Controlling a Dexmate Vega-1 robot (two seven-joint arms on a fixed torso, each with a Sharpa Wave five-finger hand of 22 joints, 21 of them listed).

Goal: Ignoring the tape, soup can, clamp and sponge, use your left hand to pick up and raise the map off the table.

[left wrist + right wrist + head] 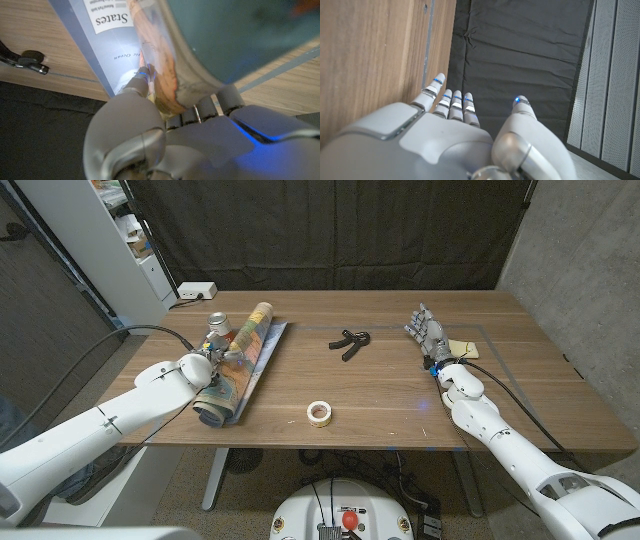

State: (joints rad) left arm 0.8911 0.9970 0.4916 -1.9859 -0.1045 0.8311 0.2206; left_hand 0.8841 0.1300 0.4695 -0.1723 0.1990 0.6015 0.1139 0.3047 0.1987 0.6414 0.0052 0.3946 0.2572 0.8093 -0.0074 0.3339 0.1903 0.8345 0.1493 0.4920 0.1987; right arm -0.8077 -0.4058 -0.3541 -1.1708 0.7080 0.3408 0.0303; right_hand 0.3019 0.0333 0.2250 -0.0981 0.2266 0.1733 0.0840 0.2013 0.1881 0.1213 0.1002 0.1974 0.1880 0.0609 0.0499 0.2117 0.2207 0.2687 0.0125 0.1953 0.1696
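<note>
The map (243,355) is a long colourful roll with a loose printed sheet, lying slantwise on the left part of the wooden table (400,395). My left hand (203,369) grips it from the left near its middle. In the left wrist view the fingers (141,83) curl around the rolled map (160,60), beside a sheet that reads "States". I cannot tell whether the roll has left the table. My right hand (427,331) stands open on the right side, fingers stretched toward the back, and the right wrist view shows that hand (455,135) holding nothing.
A soup can (217,328) stands just behind my left hand, against the map. A black clamp (349,342) lies mid-table; part of the clamp (25,59) also appears in the left wrist view. A tape roll (319,412) sits near the front edge. A yellow sponge (463,348) lies beside my right wrist.
</note>
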